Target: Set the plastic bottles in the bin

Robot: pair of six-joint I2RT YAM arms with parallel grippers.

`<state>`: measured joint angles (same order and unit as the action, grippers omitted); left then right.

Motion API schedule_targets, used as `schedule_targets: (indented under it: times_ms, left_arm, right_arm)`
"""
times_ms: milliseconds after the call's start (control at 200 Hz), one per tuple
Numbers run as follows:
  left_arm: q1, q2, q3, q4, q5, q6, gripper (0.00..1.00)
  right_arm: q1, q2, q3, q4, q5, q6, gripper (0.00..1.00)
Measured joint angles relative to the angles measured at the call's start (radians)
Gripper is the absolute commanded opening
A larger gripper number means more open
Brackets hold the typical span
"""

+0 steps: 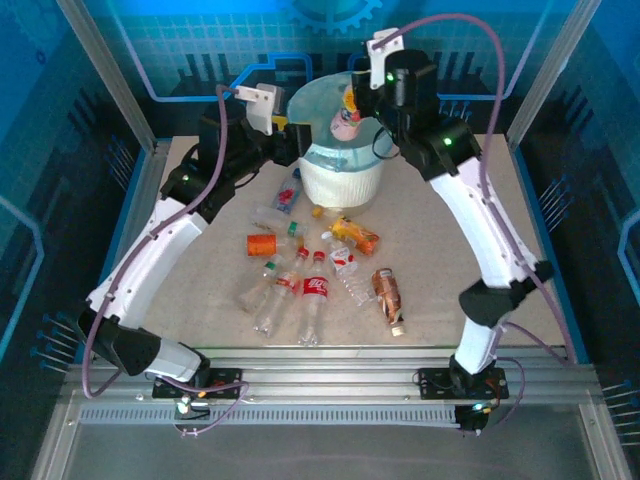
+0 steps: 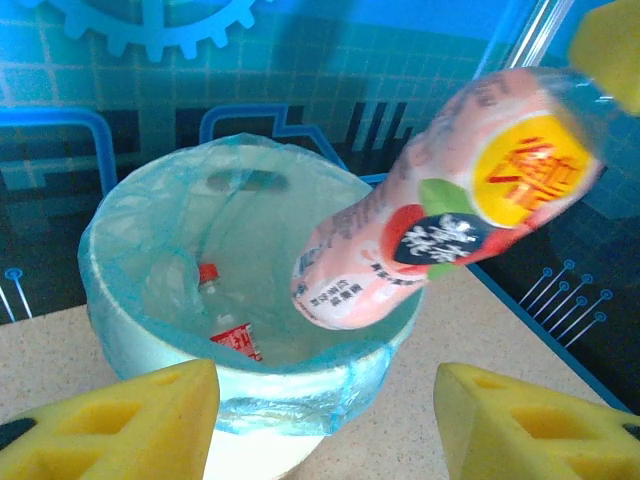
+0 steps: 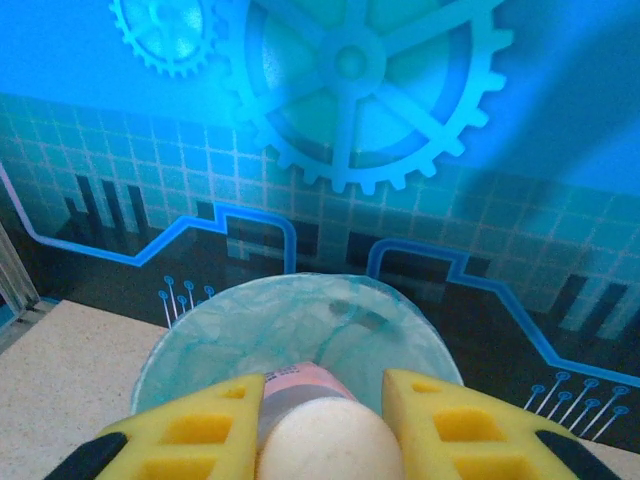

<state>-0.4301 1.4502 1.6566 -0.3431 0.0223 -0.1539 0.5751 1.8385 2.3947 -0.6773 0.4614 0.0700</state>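
Observation:
The bin (image 1: 340, 172), white with a light-blue liner, stands at the back of the table. My right gripper (image 1: 360, 98) hangs over it, shut on a pink-labelled bottle (image 1: 347, 122) that tilts down toward the opening. In the right wrist view the yellow fingers (image 3: 195, 435) press both sides of that pink bottle (image 3: 300, 385) above the bin (image 3: 230, 330). My left gripper (image 1: 283, 127) is open beside the bin's left rim. Its view shows the bin (image 2: 280, 395), the pink bottle (image 2: 440, 215) and a red-labelled bottle (image 2: 235, 338) lying inside. Several bottles (image 1: 315, 288) lie mid-table.
Loose on the table are an orange bottle (image 1: 261, 243), a brown one (image 1: 388, 290), a yellow-orange one (image 1: 357, 236) and a blue-labelled one (image 1: 288, 193) close to the bin's base. Blue walls and metal frame posts (image 1: 110, 70) close in the back and sides.

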Motion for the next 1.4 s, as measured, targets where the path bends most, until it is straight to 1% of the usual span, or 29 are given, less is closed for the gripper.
schedule_targets:
  times_ms: [105,195,345,445,485,515,580,635,670,805,975,1105,1266,1401]
  left_arm:
    - [0.018,0.000,-0.014,0.006,0.008,-0.014,0.60]
    - [0.030,0.002,-0.024,0.012,0.018,-0.027,0.60]
    - [0.043,0.014,-0.025,0.014,0.031,-0.032,0.60]
    - [0.048,0.030,-0.025,0.019,0.039,-0.033,0.60]
    - [0.049,0.039,-0.025,0.021,0.045,-0.035,0.60]
    - [0.050,0.044,-0.025,0.021,0.047,-0.036,0.60]
    - [0.051,0.061,-0.025,0.021,0.054,-0.040,0.61]
    - [0.052,0.076,-0.025,0.020,0.060,-0.045,0.61]
    - [0.053,0.084,-0.025,0.019,0.063,-0.050,0.61]
    - [0.055,0.107,-0.025,0.019,0.071,-0.058,0.61]
    - [0.055,0.114,-0.018,0.019,0.083,-0.065,0.61]
    - [0.055,0.114,-0.008,0.016,0.100,-0.084,0.61]
    - [0.055,0.114,-0.004,0.006,0.117,-0.103,0.61]
    - [0.047,0.106,-0.004,-0.011,0.125,-0.107,0.60]
  right_arm:
    - [-0.034,0.138,0.149,-0.064,-0.055,0.000,0.03]
    - [-0.053,0.227,0.224,-0.109,-0.097,-0.001,0.07]
    - [-0.075,0.318,0.239,-0.158,-0.171,0.000,0.09]
    - [-0.091,0.368,0.240,-0.175,-0.213,0.000,0.14]
    - [-0.098,0.387,0.240,-0.182,-0.227,0.000,0.18]
    - [-0.101,0.398,0.240,-0.186,-0.236,0.000,0.23]
    - [-0.109,0.419,0.241,-0.195,-0.248,0.000,0.40]
    - [-0.114,0.433,0.241,-0.201,-0.257,-0.001,0.46]
    - [-0.116,0.438,0.245,-0.205,-0.262,-0.002,0.48]
    - [-0.116,0.440,0.258,-0.205,-0.266,0.000,0.52]
    - [-0.116,0.423,0.277,-0.205,-0.269,0.000,0.52]
    - [-0.114,0.381,0.277,-0.208,-0.269,0.000,0.52]
    - [-0.093,0.285,0.264,-0.236,-0.269,0.000,0.52]
    - [-0.054,0.127,0.136,-0.239,-0.269,0.005,0.52]
